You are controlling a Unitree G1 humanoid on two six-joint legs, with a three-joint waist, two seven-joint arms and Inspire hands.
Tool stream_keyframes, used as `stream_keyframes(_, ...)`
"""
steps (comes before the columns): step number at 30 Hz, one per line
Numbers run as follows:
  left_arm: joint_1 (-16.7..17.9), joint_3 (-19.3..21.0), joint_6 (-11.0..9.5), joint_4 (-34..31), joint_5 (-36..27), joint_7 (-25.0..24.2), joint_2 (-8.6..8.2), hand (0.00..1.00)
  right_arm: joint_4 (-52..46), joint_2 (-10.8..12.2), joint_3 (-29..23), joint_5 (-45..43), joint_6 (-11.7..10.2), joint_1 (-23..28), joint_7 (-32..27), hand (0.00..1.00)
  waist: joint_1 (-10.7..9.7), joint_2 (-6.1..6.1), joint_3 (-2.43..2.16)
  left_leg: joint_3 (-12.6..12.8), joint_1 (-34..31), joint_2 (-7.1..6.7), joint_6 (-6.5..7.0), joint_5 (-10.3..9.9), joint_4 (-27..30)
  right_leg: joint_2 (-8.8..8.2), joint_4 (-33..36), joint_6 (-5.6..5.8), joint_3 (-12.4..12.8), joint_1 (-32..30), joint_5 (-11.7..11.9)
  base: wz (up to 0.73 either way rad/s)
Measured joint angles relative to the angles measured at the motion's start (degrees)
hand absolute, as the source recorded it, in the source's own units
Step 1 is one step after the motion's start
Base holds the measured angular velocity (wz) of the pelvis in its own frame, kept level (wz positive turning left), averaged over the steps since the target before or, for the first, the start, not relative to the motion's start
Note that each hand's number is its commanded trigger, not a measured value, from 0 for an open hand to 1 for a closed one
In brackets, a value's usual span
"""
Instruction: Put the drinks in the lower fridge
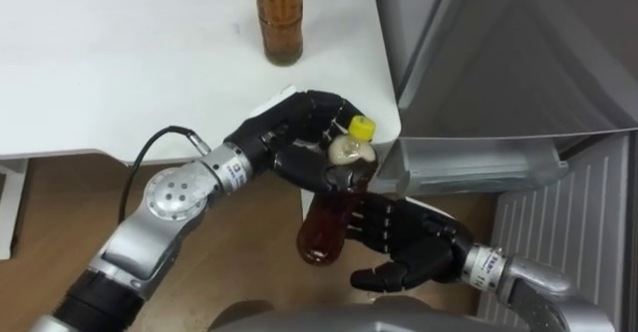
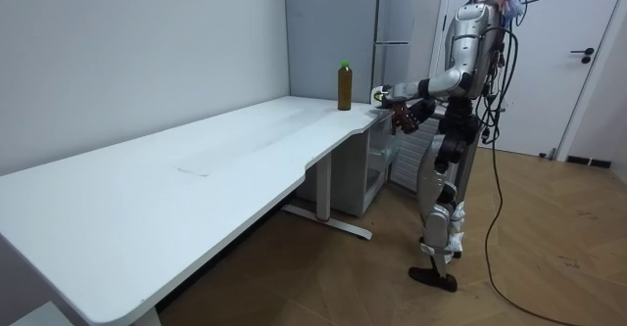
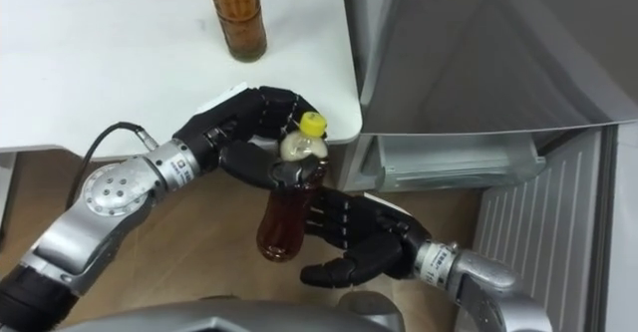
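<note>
left hand (image 1: 291, 141) clasping bottle (image 1: 327, 227), white table (image 1: 120, 63), fridge (image 1: 498, 53)

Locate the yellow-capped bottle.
Centre of the eye views: the bottle, off the table corner beside the fridge, neck gripped by the left hand, right hand against its body.

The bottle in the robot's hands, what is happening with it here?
The robot stands at the table corner beside the open fridge. Its left hand is curled round the neck of a yellow-capped bottle, held tilted off the table edge. The right hand lies against the bottle's lower half, thumb apart. A second bottle stands on the table.
</note>
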Motion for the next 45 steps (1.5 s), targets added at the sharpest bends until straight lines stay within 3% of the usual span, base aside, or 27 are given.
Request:
stream_keyframes(15,0.0,-2.0,0.0,-0.1,0.0,-0.5,0.33,1.0,-2.3,0.0,1.0,3.4,0.0,-0.3,-0.1,0.0,-1.1,-0.01,0.0,0.0,0.3,0.06,0.01,0.0,0.0,0.04,0.7,0.0,0.2,0.0,0.0,0.0)
stream_keyframes(17,0.0,-2.2,0.0,-0.1,0.0,-0.5,0.43,1.0,-2.3,0.0,1.3,3.8,0.0,0.0,-0.4,0.12,-1.1,0.02,-0.01,0.0,0.3,0.14,0.0,0.0,0.0,0.12,0.7,0.0,0.1,-0.1,0.0,0.0)
stream_keyframes(18,0.0,-2.3,0.0,-0.1,0.0,-0.5,0.56,1.0,-2.3,0.0,1.5,3.9,0.0,0.1,-0.6,0.47,-1.1,0.03,-0.02,0.0,0.3,0.2,0.0,0.0,0.0,0.17,0.8,0.0,0.1,-0.1,0.0,0.0)
stream_keyframes(20,0.0,-2.3,0.0,-0.1,0.0,-0.5,0.64,1.0,-2.3,0.0,1.6,4.1,0.1,0.1,-0.6,1.0,-1.1,0.1,-0.05,0.2,0.2,0.48,-0.01,0.0,0.1,0.25,0.8,-0.04,0.2,-0.2,0.0,0.0)
stream_keyframes(27,0.0,-3.5,0.0,-0.6,0.0,-0.9,0.52,1.0,-0.8,0.0,1.8,5.4,0.7,0.0,-1.9,1.0,-1.1,0.32,-0.15,0.2,0.2,0.48,-0.03,0.0,0.1,0.29,0.8,-0.06,0.1,-0.2,0.0,0.0)
stream_keyframes(37,0.0,-4.1,0.0,-0.9,-0.1,-1.7,-1.11,1.0,0.0,0.1,2.1,5.3,0.8,-0.6,-1.9,1.0,-1.0,0.35,-0.21,0.4,0.0,0.47,-0.03,0.0,0.1,0.26,1.0,-0.06,0.3,-0.7,0.0,0.0)
stream_keyframes(45,0.0,-4.0,0.0,-0.9,-0.6,-1.6,-1.85,1.0,-0.7,0.2,2.1,5.4,0.6,-0.4,-1.3,1.0,-0.9,-0.48,-0.21,0.3,-0.1,0.47,-0.02,0.0,0.4,0.25,1.3,-0.06,0.5,-0.8,0.0,-0.01)
